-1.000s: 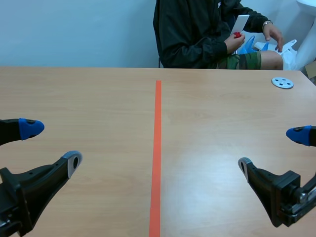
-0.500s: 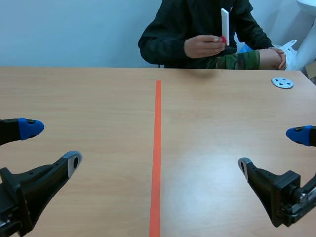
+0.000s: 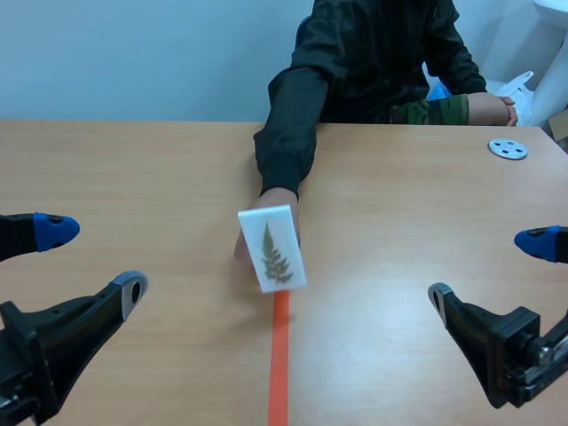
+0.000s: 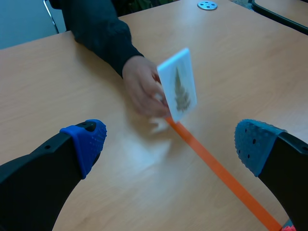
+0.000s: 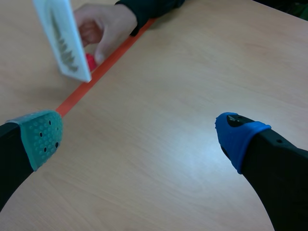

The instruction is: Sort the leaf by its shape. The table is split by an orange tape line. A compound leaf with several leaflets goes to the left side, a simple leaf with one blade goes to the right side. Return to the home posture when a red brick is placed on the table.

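A person's hand (image 3: pixel 266 206) holds a white card (image 3: pixel 272 248) upright at the table's middle, over the orange tape line (image 3: pixel 279 355). The card bears a fern-like leaf with several leaflets. In the left wrist view the card (image 4: pixel 178 90) stands ahead of my open left gripper (image 4: pixel 172 144). In the right wrist view the card (image 5: pixel 62 41) is ahead of my open right gripper (image 5: pixel 138 135), off to its green-padded side, and a small red thing (image 5: pixel 90 61) shows behind it under the hand (image 5: pixel 103 24). In the scene view both grippers, left (image 3: pixel 93 262) and right (image 3: pixel 488 269), stay low at the near corners, empty.
The person's dark sleeve (image 3: pixel 288 133) stretches from the far edge to the table's middle. A grey disc with holes (image 3: pixel 508 148) lies at the far right. A white plastic bag (image 3: pixel 519 89) sits behind the table at the right.
The person's arm has reached from the far side to the middle of the table, bringing the card down over the tape line. Neither gripper has moved.
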Tool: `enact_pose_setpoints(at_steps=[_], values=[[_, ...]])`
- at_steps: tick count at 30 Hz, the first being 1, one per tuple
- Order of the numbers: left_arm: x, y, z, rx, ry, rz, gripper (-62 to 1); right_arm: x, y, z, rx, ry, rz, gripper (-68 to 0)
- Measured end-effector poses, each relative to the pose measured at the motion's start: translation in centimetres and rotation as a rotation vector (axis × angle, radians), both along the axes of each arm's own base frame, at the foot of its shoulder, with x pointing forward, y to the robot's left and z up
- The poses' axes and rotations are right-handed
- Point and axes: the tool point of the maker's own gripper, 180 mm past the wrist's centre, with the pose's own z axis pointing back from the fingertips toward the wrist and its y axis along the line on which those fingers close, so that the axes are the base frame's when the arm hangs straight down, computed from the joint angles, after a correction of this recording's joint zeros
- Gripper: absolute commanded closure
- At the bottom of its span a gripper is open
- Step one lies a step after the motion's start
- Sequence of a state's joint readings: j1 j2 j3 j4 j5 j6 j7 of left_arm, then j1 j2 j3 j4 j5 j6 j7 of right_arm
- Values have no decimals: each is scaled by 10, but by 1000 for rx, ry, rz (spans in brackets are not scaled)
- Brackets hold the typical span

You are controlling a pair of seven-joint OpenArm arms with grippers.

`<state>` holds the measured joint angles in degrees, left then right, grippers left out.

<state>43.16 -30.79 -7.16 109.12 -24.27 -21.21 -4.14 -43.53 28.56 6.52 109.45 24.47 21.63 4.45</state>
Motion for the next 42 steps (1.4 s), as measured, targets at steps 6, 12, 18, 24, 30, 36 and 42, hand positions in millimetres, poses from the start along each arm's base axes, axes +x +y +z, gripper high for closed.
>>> enact_pose_setpoints(at_steps=[6,12,18,24,30,36,42], values=[[0,0,0,0,0,0,-572,0,0,0,0,0,0,-679],[0,0,0,0,0,0,-572,0,0,0,0,0,0,-679],[0,0,0,0,0,0,-572,0,0,0,0,0,0,-679],[0,0,0,0,0,0,-572,0,0,0,0,0,0,-679],[0,0,0,0,0,0,-572,0,0,0,-1,1,0,-679],[0,0,0,0,0,0,-572,1,-1,-3,-13,14,-2,-679],[0,0,0,0,-1,0,-572,16,-2,1,-48,11,8,-679]])
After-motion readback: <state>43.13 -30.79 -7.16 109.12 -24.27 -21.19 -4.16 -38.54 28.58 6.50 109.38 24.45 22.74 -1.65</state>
